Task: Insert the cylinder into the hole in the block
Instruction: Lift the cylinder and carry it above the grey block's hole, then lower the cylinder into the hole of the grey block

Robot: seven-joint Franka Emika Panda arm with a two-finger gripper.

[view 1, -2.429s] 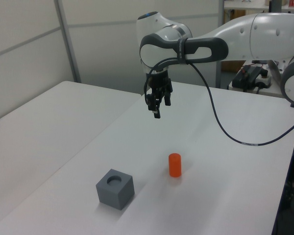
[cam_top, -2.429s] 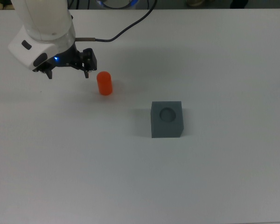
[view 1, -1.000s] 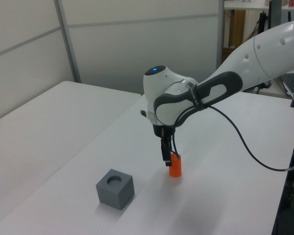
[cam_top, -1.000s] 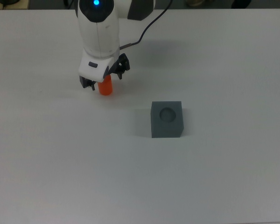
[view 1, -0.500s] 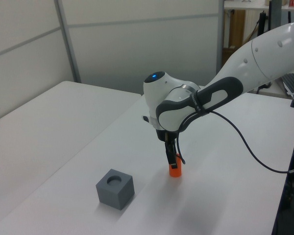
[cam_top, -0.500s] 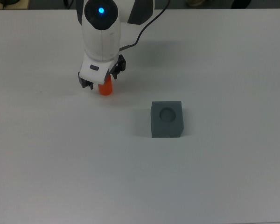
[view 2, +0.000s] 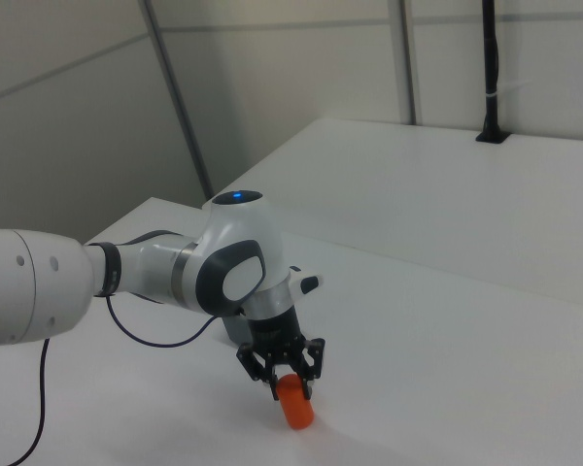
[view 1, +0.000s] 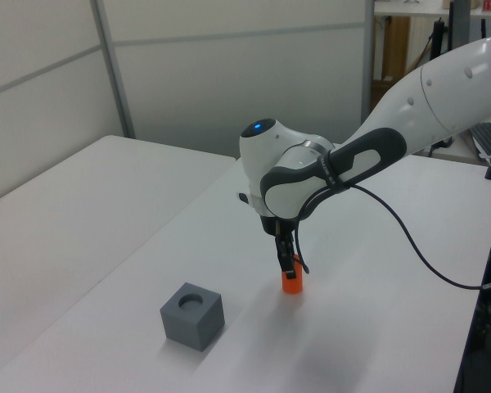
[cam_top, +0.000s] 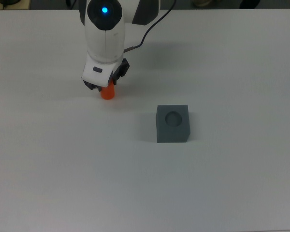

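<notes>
The orange cylinder (cam_top: 108,93) stands upright on the white table (cam_top: 63,169), left of the block in the top view. My gripper (cam_top: 106,85) points straight down over it, fingers pressed against its upper sides. Only part of the cylinder shows in the left view under the gripper (view 1: 288,268). In the right view the black fingers (view 2: 272,381) flank the cylinder (view 2: 295,408), with the gripper (view 2: 291,382) shut on it. The dark grey block (cam_top: 173,124) sits apart, its round hole (cam_top: 173,118) facing up and empty; in the left view the block (view 1: 191,319) lies nearer the camera.
A black cable (cam_top: 145,36) trails from the arm across the table's far side in the top view. Wall panels stand behind the table (view 1: 82,213) in the left view. The block is partly hidden behind the gripper in the right view.
The arm swung over from the top view's left, came down around the cylinder, and its fingers closed in on it. The cylinder nudged slightly; the block stayed put.
</notes>
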